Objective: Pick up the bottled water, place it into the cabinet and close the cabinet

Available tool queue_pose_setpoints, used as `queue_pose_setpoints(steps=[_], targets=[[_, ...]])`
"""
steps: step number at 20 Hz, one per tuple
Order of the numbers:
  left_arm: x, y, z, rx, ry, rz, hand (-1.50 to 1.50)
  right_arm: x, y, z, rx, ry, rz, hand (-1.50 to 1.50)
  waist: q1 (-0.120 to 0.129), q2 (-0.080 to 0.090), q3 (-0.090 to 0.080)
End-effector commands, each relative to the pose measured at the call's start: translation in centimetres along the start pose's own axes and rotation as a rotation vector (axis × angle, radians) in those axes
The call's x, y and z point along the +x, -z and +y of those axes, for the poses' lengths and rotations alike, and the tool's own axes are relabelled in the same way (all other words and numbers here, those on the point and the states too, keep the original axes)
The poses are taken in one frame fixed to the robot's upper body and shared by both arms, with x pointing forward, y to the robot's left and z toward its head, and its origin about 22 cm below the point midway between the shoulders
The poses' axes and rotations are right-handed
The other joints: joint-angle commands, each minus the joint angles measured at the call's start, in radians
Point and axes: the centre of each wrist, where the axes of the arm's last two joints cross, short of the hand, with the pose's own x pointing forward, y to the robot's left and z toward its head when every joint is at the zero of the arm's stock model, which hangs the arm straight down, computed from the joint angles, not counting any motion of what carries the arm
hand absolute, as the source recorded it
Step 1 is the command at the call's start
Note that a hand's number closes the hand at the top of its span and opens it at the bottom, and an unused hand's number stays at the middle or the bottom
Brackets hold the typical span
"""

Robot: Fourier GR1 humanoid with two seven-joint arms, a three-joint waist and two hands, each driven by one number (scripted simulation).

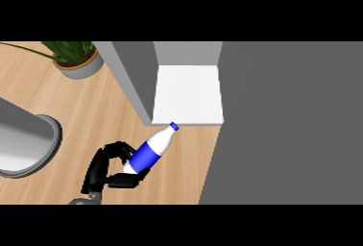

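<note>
Here, one robot hand curls around a tilted bottled water. Its blue label shows no readable writing. Its cap points toward the open cabinet.

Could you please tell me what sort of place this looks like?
Probably a kitchen counter: a wooden countertop carries a grey cabinet with a white shelf, a potted plant and a grey pot. A hand holds a water bottle.

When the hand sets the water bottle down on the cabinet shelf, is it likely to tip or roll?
The bottled water is tall and narrow, so it probably tips easily if set down tilted, as the left hand holds it now. Its round body would likely roll once lying flat. The white cabinet shelf looks smooth, so it may also slide.
</note>
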Motion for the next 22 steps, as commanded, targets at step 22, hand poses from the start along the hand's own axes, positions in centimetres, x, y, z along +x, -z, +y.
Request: queue_pose_setpoints(steps=[22], targets=[[3.5,-1.4,-2.8,0.014,-0.694,-0.302,1.5,2.9,-1.1,-0.4,-0.003,-0.052,-0.04,-1.5,-0.002,0.004,0.005]])
